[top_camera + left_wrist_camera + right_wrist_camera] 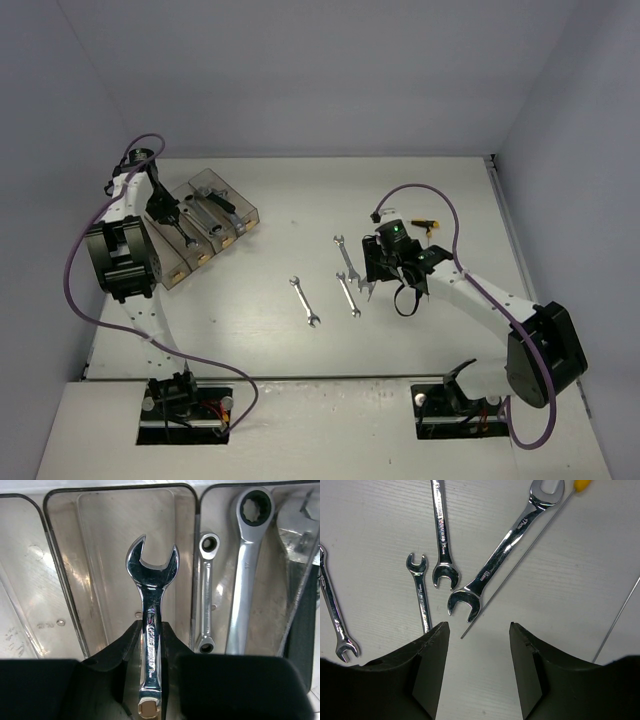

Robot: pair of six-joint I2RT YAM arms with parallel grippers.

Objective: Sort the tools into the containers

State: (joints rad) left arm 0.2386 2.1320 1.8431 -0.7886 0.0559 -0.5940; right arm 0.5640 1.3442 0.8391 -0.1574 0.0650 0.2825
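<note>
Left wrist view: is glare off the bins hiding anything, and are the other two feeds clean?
Left wrist: the held wrench is sharp with bright highlights on its head; the bin floor shows hazy reflections but nothing washed out. Right wrist: even light, the big loose wrench crisp, the fingers dark and detailless. Top external: soft, nearly shadowless, tools too small for markings.

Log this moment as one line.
left gripper shut on shiny steel wrench over smoky plastic bin | right gripper open above loose steel wrenches
</note>
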